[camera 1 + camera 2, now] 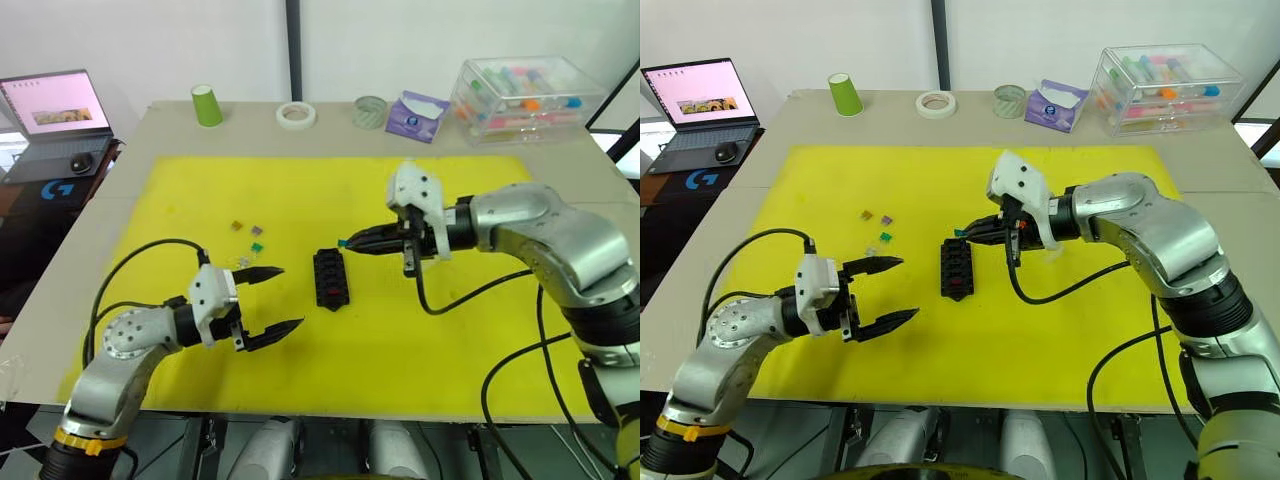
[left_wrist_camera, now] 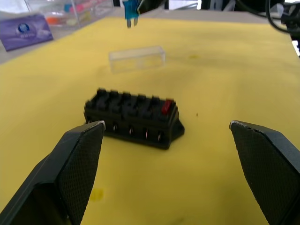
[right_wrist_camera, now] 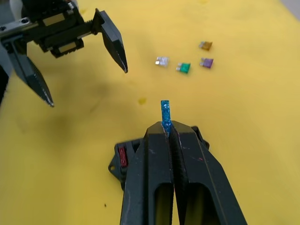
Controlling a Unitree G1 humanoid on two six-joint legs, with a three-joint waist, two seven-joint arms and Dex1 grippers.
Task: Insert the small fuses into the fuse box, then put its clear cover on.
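The fuse box [image 1: 331, 279] lies mid-mat [image 1: 200, 190], one red fuse [image 2: 167, 106] seated at its near end. Above its far end, the right gripper [image 3: 167, 125] pinches a blue fuse [image 3: 165, 110]. The left gripper [image 1: 270, 298] hovers just beside the box, gaping wide and empty. Four loose fuses [image 1: 248, 240] lie beyond that gripper.

Six fuses [image 3: 165, 110], one fuse box [image 1: 331, 279]
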